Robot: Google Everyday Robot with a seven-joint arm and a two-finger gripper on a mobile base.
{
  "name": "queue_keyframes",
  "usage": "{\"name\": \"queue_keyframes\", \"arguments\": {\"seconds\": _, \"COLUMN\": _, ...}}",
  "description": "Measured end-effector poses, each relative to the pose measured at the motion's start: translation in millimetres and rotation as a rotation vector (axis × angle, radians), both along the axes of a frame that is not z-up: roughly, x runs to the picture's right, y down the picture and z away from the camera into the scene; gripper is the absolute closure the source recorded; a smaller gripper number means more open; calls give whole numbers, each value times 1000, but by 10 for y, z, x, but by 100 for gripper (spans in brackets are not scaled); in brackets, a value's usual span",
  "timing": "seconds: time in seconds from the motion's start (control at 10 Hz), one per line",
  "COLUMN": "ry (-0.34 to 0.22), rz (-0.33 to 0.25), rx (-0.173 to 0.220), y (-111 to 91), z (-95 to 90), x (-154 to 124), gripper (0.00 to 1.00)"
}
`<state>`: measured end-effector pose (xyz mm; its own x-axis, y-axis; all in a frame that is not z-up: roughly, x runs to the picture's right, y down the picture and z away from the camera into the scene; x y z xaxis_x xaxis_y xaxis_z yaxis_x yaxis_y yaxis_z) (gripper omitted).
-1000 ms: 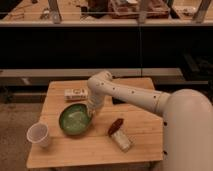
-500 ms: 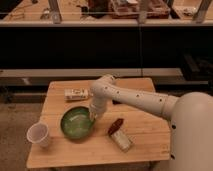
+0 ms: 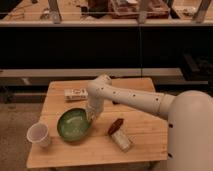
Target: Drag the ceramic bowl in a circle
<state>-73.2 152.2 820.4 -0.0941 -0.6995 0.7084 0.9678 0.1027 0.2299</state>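
The ceramic bowl is round, shallow and glossy green with pale speckles inside. It sits on the wooden table, left of the middle. My white arm reaches in from the right and bends down to the bowl. My gripper is at the bowl's right rim, touching it or just inside it.
A small white paper cup stands left of the bowl near the table's left edge. A white packet lies behind the bowl. A dark red-brown item and a pale wrapped item lie to the bowl's right.
The bowl has slid a little toward the front of the table with my gripper at its rim. The arm's elbow has swung slightly right.
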Motion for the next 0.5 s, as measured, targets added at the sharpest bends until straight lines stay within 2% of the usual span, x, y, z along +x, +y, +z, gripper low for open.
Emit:
{"name": "queue_keyframes", "arguments": {"seconds": 0.2, "ry": 1, "rz": 8, "rx": -14, "y": -301, "z": 55, "x": -37, "gripper": 100}}
{"name": "queue_keyframes", "arguments": {"seconds": 0.3, "ry": 19, "rz": 17, "rx": -33, "y": -468, "z": 117, "x": -68, "gripper": 100}}
{"name": "queue_keyframes", "arguments": {"seconds": 0.5, "ry": 75, "rz": 42, "rx": -73, "y": -626, "z": 239, "x": -44, "gripper": 100}}
